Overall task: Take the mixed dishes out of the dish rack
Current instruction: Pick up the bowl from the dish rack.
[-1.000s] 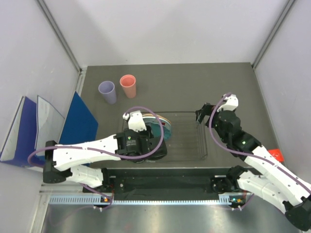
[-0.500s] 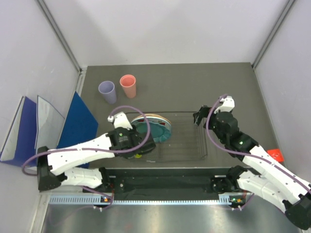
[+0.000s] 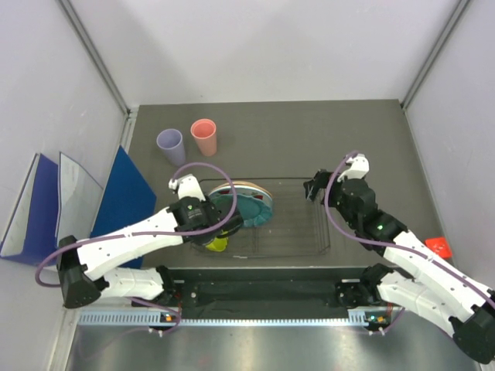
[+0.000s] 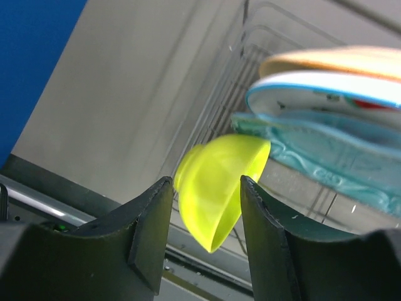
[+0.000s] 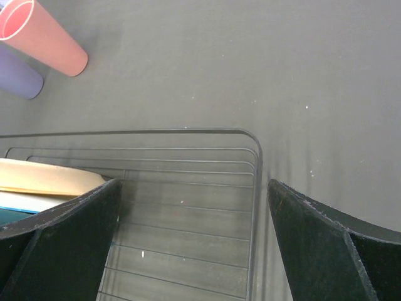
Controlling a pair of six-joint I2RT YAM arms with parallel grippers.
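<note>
The dish rack [image 3: 298, 228] sits mid-table. At its left end the peach plate [image 4: 338, 59], the white plate [image 4: 326, 91] and the teal scalloped plate [image 4: 326, 150] stand on edge, stacked close [image 3: 249, 202]. The yellow-green bowl [image 4: 219, 185] stands tilted on its rim at the rack's near left corner [image 3: 219, 243]. My left gripper [image 4: 205, 182] is open, its fingers either side of the bowl and not touching it [image 3: 210, 230]. My right gripper [image 5: 194, 183] is open and empty above the rack's far right corner [image 3: 315, 188]. The lavender cup [image 3: 170, 145] and salmon-pink cup [image 3: 205, 136] stand upright on the table.
Blue and white folders [image 3: 124, 193] lean at the table's left edge. A small red object [image 3: 438, 246] lies at the right edge. Grey walls enclose the table on three sides. The rack's right half [image 5: 188, 213] holds no dishes.
My left gripper has swung left and down, and the yellow-green bowl now shows at the rack's near left corner. My right gripper has drifted slightly left.
</note>
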